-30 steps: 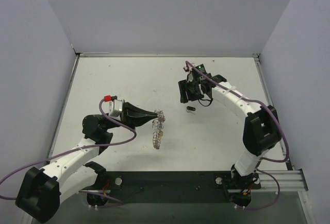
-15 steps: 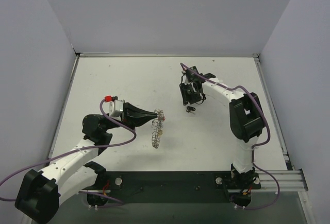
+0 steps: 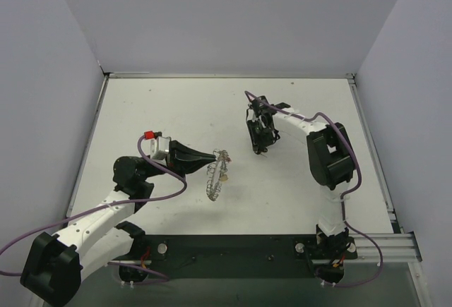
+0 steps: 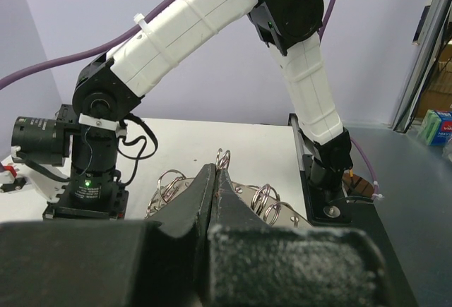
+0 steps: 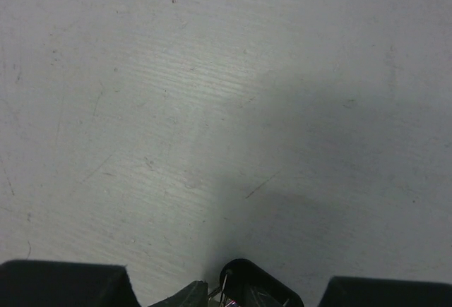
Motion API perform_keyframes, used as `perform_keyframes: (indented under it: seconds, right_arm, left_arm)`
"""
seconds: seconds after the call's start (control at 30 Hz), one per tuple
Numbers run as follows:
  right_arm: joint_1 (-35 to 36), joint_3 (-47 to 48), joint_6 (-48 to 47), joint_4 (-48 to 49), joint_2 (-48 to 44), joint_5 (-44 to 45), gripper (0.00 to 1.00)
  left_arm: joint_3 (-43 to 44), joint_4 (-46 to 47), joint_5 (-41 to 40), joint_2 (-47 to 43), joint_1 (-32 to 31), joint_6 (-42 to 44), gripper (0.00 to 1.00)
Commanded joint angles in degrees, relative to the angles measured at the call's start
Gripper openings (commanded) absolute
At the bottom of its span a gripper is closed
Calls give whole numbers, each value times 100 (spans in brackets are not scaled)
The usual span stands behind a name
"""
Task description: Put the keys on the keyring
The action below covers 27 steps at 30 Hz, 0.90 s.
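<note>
Keyring, the big toothed silvery metal ring (image 3: pixel 215 178), hangs clenched in our left gripper (image 3: pixel 213 157); our right gripper (image 3: pixel 258 145) has dropped over the small dark-headed key (image 5: pixel 254 289) on the white table (image 3: pixel 162 109), closing in; we cannot tell if it grips yet.

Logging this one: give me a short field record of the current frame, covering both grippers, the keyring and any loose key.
left gripper: shut on the keyring
keyring: held by its edge at the left fingertips, left of centre
right gripper: open, lowered over a key, one finger on each side
key: small, dark-headed, on the table, not visibly gripped
task state: this key not yet on the keyring
</note>
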Motion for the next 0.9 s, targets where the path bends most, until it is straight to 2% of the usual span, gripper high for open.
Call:
perform_keyframes:
  seconds: [0.0, 0.17, 0.3, 0.53, 0.73, 0.87]
  right_arm:
    - [-38, 209, 112, -317, 84, 100, 25]
    - [-38, 209, 121, -325, 49, 135, 0]
    - [-38, 209, 104, -343, -82, 118, 0]
    - [-38, 200, -195, -370, -1004, -233, 0]
    - [-46, 227, -888, -361, -1813, -1322, 0]
    - [-55, 288, -1065, -352, -2183, -2332, 0]
  left_arm:
    - [227, 211, -163, -113, 6, 102, 0]
    - [236, 193, -172, -113, 6, 110, 0]
    - [245, 176, -172, -122, 6, 119, 0]
    - [315, -114, -163, -227, 6, 260, 0]
    - [499, -781, -146, -403, 6, 567, 0]
    - [728, -1771, -224, -579, -3, 944, 0]
